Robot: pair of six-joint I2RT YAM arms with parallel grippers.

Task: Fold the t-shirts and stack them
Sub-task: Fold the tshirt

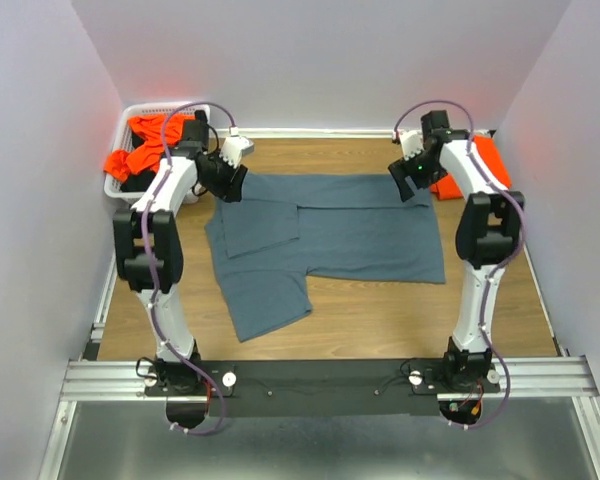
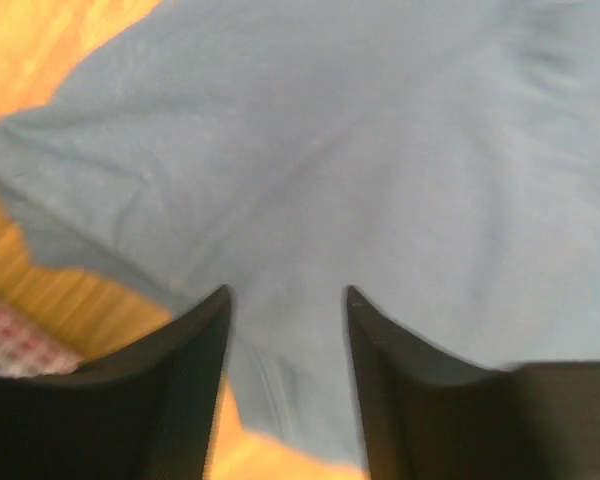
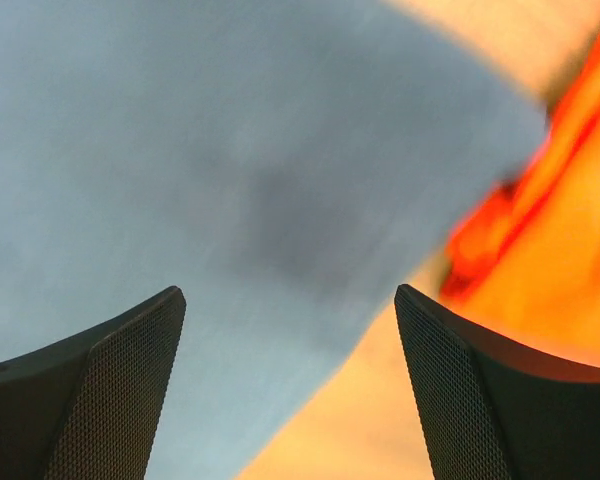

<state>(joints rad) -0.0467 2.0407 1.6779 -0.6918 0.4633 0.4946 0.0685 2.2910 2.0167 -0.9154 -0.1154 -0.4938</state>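
Observation:
A slate blue-grey t-shirt (image 1: 330,235) lies spread on the wooden table, one sleeve folded in over its left part and one sleeve sticking out toward the front left. My left gripper (image 1: 225,180) is open just above its far left corner; the cloth (image 2: 310,150) fills the left wrist view between the fingers. My right gripper (image 1: 408,180) is open and empty above its far right corner (image 3: 230,170). Orange t-shirts (image 1: 145,150) are heaped in the white basket at far left. Another orange t-shirt (image 1: 470,165) lies at far right, also in the right wrist view (image 3: 550,250).
The white slotted basket (image 1: 120,190) stands in the far left corner against the wall. Walls close in the table on the left, far and right sides. Bare wood (image 1: 380,315) shows in front of the shirt.

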